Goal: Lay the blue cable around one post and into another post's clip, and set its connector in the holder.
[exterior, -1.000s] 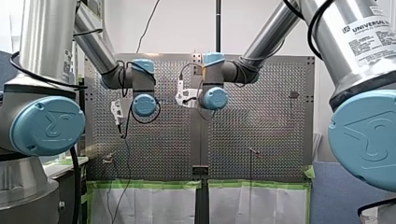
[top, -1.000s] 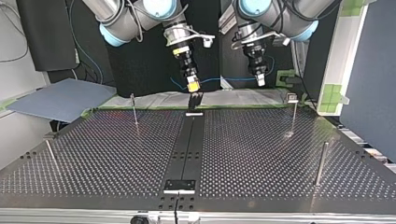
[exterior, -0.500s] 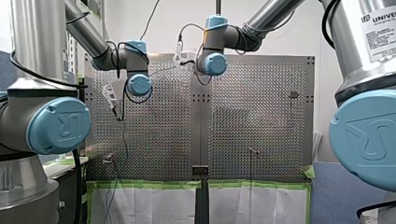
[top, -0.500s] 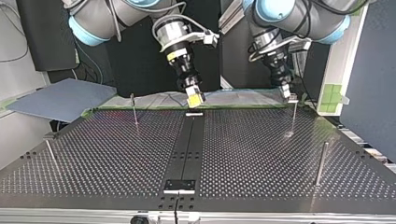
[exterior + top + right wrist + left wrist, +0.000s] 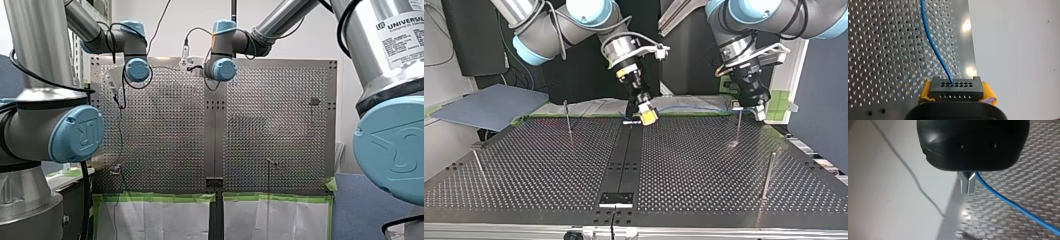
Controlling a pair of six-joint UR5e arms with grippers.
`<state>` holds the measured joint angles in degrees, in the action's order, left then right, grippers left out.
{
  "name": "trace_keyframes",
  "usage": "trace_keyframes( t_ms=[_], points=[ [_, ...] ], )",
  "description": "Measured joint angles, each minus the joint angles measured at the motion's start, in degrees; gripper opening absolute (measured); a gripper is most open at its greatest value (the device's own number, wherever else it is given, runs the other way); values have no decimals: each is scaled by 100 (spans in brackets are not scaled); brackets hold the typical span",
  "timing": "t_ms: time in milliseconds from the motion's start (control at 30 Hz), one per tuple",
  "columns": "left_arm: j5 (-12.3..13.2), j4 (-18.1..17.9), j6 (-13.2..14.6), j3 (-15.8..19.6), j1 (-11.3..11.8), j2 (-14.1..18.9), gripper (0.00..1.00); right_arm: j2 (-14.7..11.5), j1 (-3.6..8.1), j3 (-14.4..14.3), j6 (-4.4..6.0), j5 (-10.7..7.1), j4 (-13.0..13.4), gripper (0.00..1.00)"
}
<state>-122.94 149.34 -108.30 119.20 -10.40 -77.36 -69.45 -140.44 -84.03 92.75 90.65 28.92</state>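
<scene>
perforated table (image 5: 704,165), four posts (image 5: 768,172): left fingers (image 5: 964,183) pinch one blue cable (image 5: 1010,203), right fingers (image 5: 925,92) clamp one connector (image 5: 956,90)

The front camera sat behind and above the arms, between their shoulders. It looked the way they reached and took in the whole perforated table (image 5: 280,125) from some way off. The top camera stood across the table, above it, and faced back at the arms, so the sides were crossed. Both views held the full table, its dark middle strip (image 5: 624,155) and its posts (image 5: 768,175). Each wrist camera looked along its own tool from very near: the left tool (image 5: 968,191) with the blue cable (image 5: 1010,203), the right tool (image 5: 956,93) with the black connector (image 5: 956,88). Both wrist views showed that cable and the table's edge.
</scene>
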Motion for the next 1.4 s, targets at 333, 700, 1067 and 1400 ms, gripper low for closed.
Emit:
trace_keyframes(
  t_ms=[333,700,1067,1400],
  points=[
    [629,626,-58,-628,630,128,0,201,-27,443,-1,-214,-210,0],
    [1229,1185,-120,-1264,1267,-194,0,226,-39,952,25,-370,-369,0],
    [1513,1223,-288,-1823,1825,-617,0,542,-40,1387,36,-406,-602,0],
    [1813,1224,-366,-2131,2318,-922,0,784,-27,1624,54,-410,-583,0]
  ],
)
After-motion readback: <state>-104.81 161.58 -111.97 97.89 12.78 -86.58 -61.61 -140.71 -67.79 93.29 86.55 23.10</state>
